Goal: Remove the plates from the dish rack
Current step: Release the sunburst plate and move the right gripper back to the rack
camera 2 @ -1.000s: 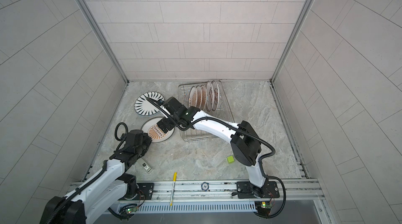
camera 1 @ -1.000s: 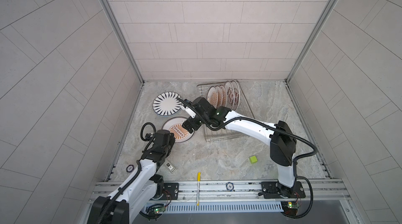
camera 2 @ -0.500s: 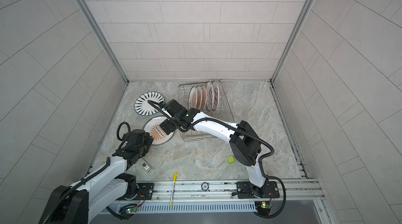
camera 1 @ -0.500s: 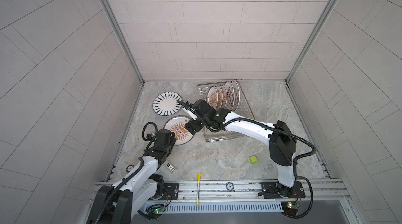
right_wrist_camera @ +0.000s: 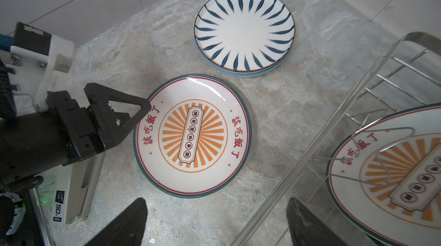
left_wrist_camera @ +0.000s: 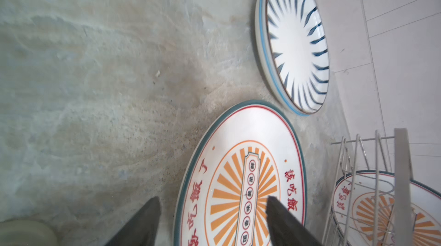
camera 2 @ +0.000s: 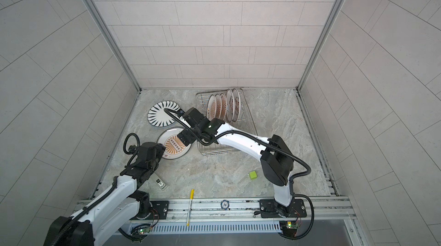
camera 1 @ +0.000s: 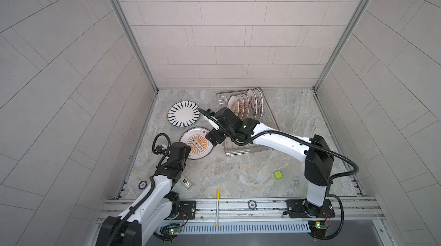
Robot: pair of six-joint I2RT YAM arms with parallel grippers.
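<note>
A white plate with an orange sunburst centre lies flat on the table, left of the dish rack. My left gripper is open at that plate's near rim, one finger over the plate and one over the table, gripping nothing. A blue-striped plate lies behind it on another plate. Several plates stand upright in the rack. My right gripper hangs open and empty over the rack's front-left rim.
A green cube sits at the front right. A stapler, a yellow pen, and a "10" chip on the front rail lie near the front. Tiled walls close in on three sides.
My left gripper's jaws have spread apart at the sunburst plate's rim, and the plate lies flat on the table. The right arm has barely moved.
</note>
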